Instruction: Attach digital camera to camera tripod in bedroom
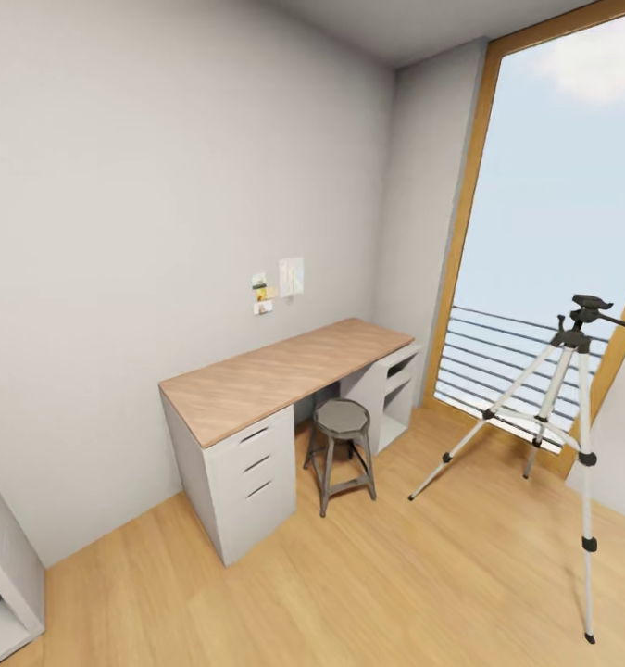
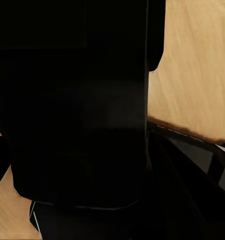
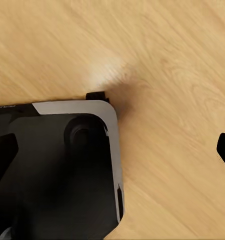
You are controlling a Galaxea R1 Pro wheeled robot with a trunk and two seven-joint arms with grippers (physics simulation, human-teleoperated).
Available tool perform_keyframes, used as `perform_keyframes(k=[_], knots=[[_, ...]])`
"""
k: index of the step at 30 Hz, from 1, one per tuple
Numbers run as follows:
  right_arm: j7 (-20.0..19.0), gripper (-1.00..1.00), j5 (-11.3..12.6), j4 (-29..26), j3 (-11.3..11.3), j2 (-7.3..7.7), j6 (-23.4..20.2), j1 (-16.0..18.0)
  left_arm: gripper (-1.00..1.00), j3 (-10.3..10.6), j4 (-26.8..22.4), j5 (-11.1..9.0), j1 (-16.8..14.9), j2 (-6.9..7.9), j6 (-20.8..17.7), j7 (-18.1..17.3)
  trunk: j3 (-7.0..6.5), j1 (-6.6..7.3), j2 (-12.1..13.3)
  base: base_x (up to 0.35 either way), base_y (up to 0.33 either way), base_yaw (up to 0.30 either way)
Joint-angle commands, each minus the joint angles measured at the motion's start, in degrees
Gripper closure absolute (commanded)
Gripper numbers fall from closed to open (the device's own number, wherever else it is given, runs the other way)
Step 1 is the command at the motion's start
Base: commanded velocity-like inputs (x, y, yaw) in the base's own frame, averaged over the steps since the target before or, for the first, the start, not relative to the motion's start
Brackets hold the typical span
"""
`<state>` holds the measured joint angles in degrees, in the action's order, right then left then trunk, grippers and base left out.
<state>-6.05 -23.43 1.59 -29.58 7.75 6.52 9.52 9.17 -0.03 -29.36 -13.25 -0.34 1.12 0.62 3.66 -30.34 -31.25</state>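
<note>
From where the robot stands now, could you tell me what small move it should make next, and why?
Probably turn and roll a little toward the tripod. It stands by the window at the head view's right edge, partly cut off, well across the floor, while the desk and stool sit nearer the middle. Whether a camera is held cannot be told.

Head cam high, facing desk (image 1: 284, 371) – wrist cams near floor (image 3: 167, 75).

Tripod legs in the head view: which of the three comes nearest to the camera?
The leg at the far right of the camera tripod. It drops almost straight down to the wood floor, ending lowest in the picture; the other two splay back toward the window.
</note>
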Motion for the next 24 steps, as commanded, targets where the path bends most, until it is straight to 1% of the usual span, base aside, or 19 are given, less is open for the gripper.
perform_keyframes(k=[1, 24], knots=[[-0.1, -1.0, -0.41, 0.17, -0.48, 0.03, 0.33, 0.09, 1.0, 0.5, 0.03, -0.44, -0.04, -0.01, 0.12, 0.0, 0.11, -0.06, -0.09, 0.323, 0.0, -0.002], [-0.1, -1.0, -0.23, 0.17, -0.65, 0.03, 0.52, 0.07, 1.0, 0.5, 0.03, -0.44, -0.03, -0.01, 0.28, 0.17, 0.11, -0.06, -0.09, 0.323, 0.0, 0.0]])
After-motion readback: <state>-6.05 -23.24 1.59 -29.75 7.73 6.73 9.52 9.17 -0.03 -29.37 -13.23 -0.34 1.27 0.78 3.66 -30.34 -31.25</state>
